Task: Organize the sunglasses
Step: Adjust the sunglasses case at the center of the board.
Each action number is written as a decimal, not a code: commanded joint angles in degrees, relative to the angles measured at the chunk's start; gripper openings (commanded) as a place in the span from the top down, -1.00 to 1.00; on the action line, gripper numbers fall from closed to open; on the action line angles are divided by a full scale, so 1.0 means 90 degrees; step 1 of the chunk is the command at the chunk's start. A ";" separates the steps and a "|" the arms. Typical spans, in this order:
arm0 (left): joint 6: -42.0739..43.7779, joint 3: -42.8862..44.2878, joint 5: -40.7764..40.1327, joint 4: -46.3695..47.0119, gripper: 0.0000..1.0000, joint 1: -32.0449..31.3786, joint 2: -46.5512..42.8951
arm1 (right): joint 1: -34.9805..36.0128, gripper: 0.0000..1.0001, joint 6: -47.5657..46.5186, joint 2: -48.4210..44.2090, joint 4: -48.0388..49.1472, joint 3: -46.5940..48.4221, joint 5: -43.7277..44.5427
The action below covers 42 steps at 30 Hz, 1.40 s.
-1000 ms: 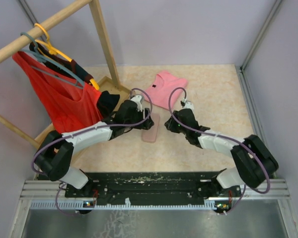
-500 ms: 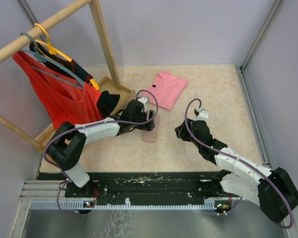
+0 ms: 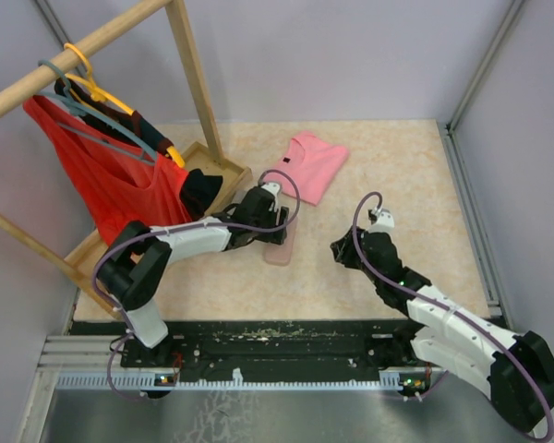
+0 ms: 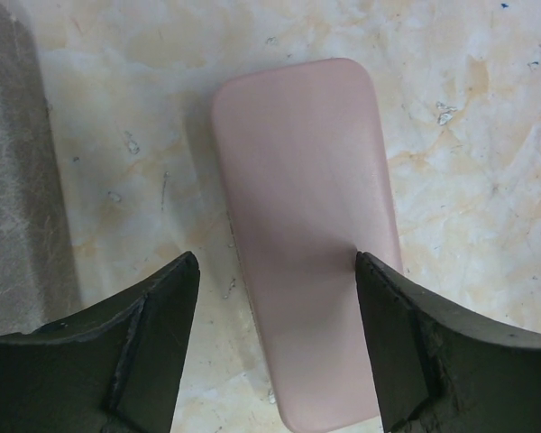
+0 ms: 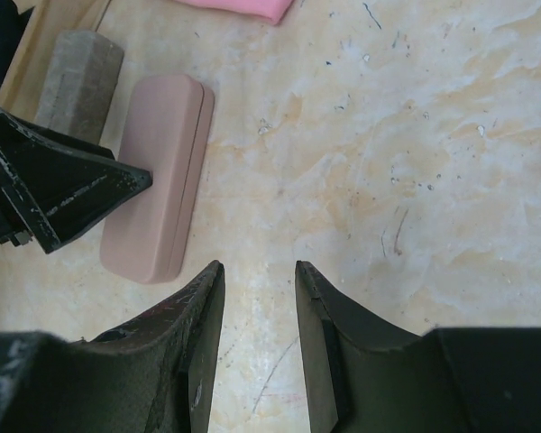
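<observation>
On the far left, a red cloth top (image 3: 120,189) hangs from a long wooden rail (image 3: 92,41). A dark thing (image 3: 203,189) at the rail's foot is too hard to make out. The oblong fuzzy grey case (image 4: 18,180) is cut off at the edge of my left wrist view. My left gripper (image 4: 276,266) is spread wide and holds nothing. The smooth oblong pink case (image 4: 298,180) lies shut under its right finger. A folded pink shirt (image 3: 309,164) lies behind. My right gripper (image 5: 259,271) is a little apart and holds nothing, over the speckled beige table (image 5: 415,180). I cannot see the sunglasses anywhere.
</observation>
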 commanded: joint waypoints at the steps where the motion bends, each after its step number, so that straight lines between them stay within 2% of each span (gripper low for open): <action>1: 0.0238 0.0151 -0.0142 -0.0127 -0.49 -0.0199 0.0275 | -0.0032 0.24 -0.0113 -0.0098 0.0209 -0.0043 0.0043; 9: 0.0310 0.0319 -0.0264 -0.0503 -0.32 -0.0395 0.0743 | -0.0032 0.24 -0.0146 0.0042 0.0296 -0.0045 -0.0150; 12: 0.0412 0.0323 -0.0171 -0.0514 -0.31 -0.0471 0.0799 | -0.0032 0.24 -0.0127 0.0030 0.0253 -0.0040 -0.0197; 23: 0.1391 0.0283 0.1140 -0.0088 -0.28 -0.0696 0.0701 | -0.0032 0.24 -0.0061 -0.0553 -0.0131 -0.0138 -0.0154; 34: 0.0953 0.0369 0.0512 -0.0027 -0.51 -0.0691 -0.0207 | -0.0032 0.24 -0.0036 -0.1283 -0.0806 -0.0029 0.0176; 42: 0.0751 0.0286 0.0327 -0.0006 -0.58 -0.0604 -0.1094 | -0.0032 0.22 -0.0002 -0.1887 -0.1377 0.0128 0.0445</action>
